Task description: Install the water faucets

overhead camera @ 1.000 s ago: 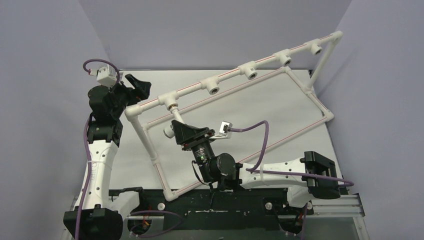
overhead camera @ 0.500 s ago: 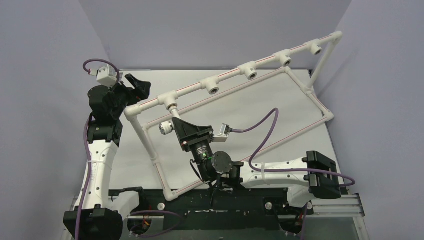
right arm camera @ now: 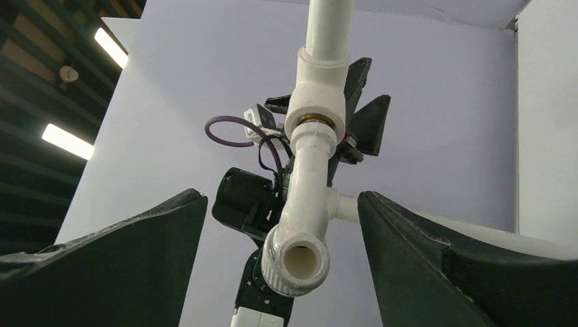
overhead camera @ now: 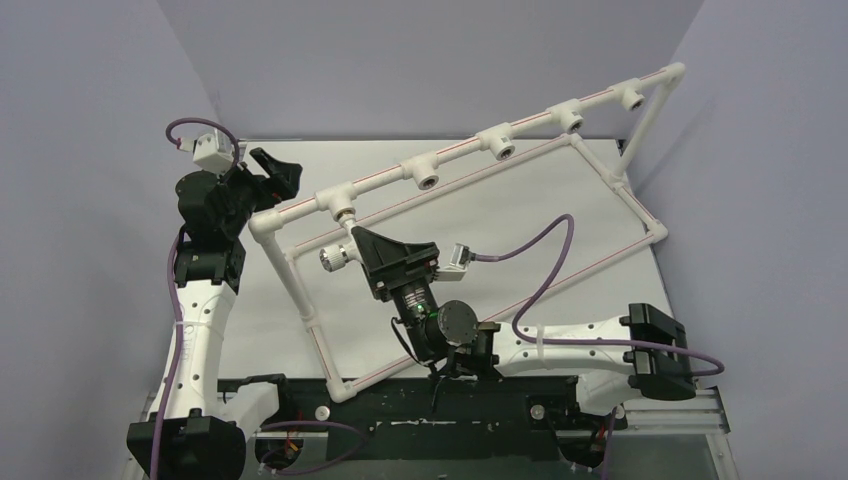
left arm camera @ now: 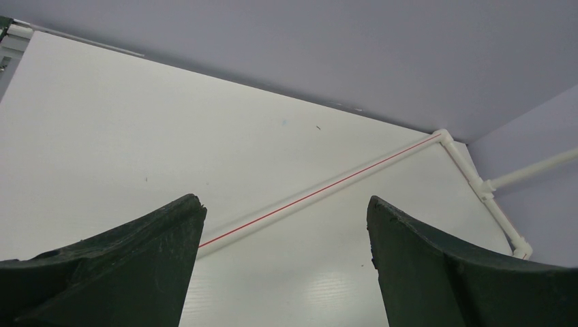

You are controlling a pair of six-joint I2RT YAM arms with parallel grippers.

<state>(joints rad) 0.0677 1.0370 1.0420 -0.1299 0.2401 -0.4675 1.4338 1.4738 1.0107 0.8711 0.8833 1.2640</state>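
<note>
A white water faucet (overhead camera: pixel 341 250) hangs from the leftmost tee socket (overhead camera: pixel 343 205) of the pipe frame, its ribbed knob (overhead camera: pixel 331 258) pointing left. My right gripper (overhead camera: pixel 366 262) stands open just right of it. In the right wrist view the faucet (right arm camera: pixel 308 191) runs down between the two fingers without touching them. A brass ring shows where it enters the tee (right arm camera: pixel 320 82), and its open spout (right arm camera: pixel 300 263) faces the camera. My left gripper (overhead camera: pixel 277 170) is open beside the frame's left corner, with only table and a red-striped pipe (left arm camera: pixel 341 182) between its fingers.
The white pipe frame (overhead camera: pixel 455 148) slants from near left to far right, with several more tee sockets along its upper rail. Its lower rails (overhead camera: pixel 600 262) lie on the white table. The right arm's purple cable (overhead camera: pixel 540 250) loops over the table. Grey walls close in the back and sides.
My right gripper has opened and let go of the faucet, drawing back slightly to the right. The faucet stays in the tee, turned so its knob points left. The left arm has not moved.
</note>
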